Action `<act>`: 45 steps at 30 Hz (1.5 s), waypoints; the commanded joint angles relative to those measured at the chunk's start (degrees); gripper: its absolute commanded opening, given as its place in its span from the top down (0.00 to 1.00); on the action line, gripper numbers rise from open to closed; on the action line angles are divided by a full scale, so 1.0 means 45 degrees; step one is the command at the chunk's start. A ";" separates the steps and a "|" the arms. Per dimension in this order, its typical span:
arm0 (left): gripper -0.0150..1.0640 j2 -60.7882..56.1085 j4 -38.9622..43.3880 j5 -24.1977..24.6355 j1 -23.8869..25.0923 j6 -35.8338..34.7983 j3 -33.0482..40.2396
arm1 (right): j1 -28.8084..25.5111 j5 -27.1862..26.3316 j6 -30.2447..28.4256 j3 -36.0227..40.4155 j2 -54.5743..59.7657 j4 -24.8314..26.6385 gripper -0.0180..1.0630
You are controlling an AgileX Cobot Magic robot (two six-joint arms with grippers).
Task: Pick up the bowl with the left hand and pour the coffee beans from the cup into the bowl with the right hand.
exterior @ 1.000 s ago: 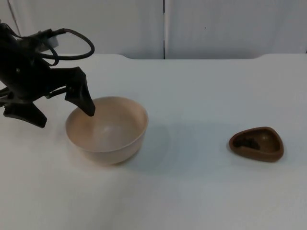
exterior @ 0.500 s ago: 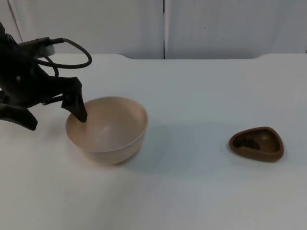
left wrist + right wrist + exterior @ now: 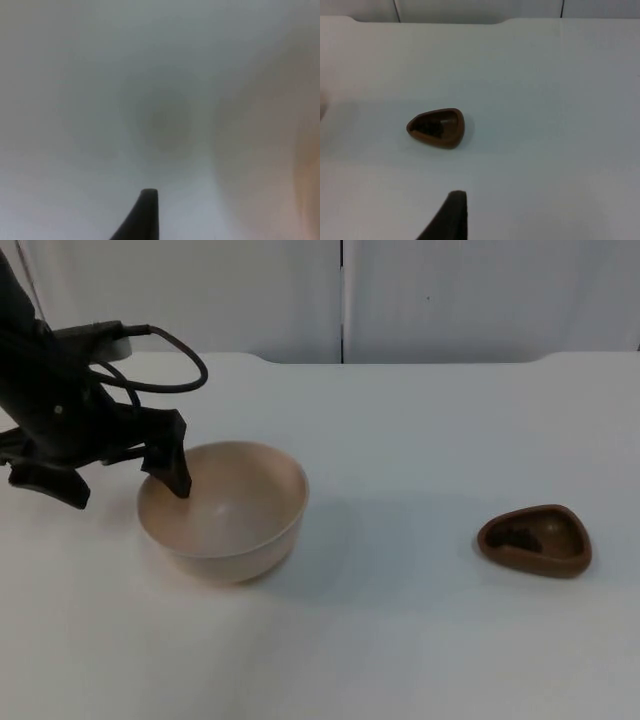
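Bowl: the beige bowl (image 3: 222, 508) stands upright on the white table (image 3: 400, 640), and the inside looks empty. In the left wrist view a blurred beige surface (image 3: 305, 165) is close to the camera; it is probably the bowl wall.
Left gripper: the left gripper (image 3: 115, 475) is at the bowl's rim, on the side away from the cup. The fingers are spread. One finger (image 3: 170, 465) reaches over the rim into the bowl, the other finger (image 3: 50, 483) is outside the bowl, above the table. If the inner finger touches the wall, I cannot tell.
Cup: the brown cup (image 3: 535, 540) stands on the table well apart from the bowl. It has a rounded triangle shape and dark coffee beans (image 3: 515, 536) lie inside. In the right wrist view the cup (image 3: 437, 128) is also upright, with beans (image 3: 427, 127) in it.
Right gripper: one black fingertip (image 3: 451, 212) is high above the table, well away from the cup. Spread or pressed together, I cannot tell.
Wall: a grey wall (image 3: 450, 290) closes the table behind the bowl.
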 commanded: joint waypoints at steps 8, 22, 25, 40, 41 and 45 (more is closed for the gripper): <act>0.30 0.0165 0.0088 -0.0158 -0.0057 -0.0014 -0.0056 | -0.0099 -0.0056 0.0019 0.0129 -0.0052 0.0014 0.01; 0.76 0.0165 0.0088 -0.0208 -0.0057 -0.0014 -0.0056 | -0.0099 -0.0056 0.0019 0.0129 -0.0052 0.0014 0.01; 0.82 0.0165 0.0088 -0.0208 -0.0057 -0.0014 -0.0056 | -0.0099 -0.0055 0.0019 0.0129 -0.0052 -0.0016 0.01; 0.99 -0.0548 -0.0543 0.0687 -0.0057 -0.0014 -0.0056 | -0.0099 -0.0055 0.0019 0.0129 -0.0052 -0.0016 0.01; 0.99 -0.0548 -0.0543 0.0687 -0.0057 -0.0014 -0.0056 | -0.0099 -0.0055 0.0019 0.0129 -0.0052 -0.0016 0.01; 0.99 -0.1441 -0.0898 0.1118 -0.0138 -0.0120 -0.0056 | -0.0099 -0.0055 0.0019 0.0129 -0.0052 -0.0016 0.01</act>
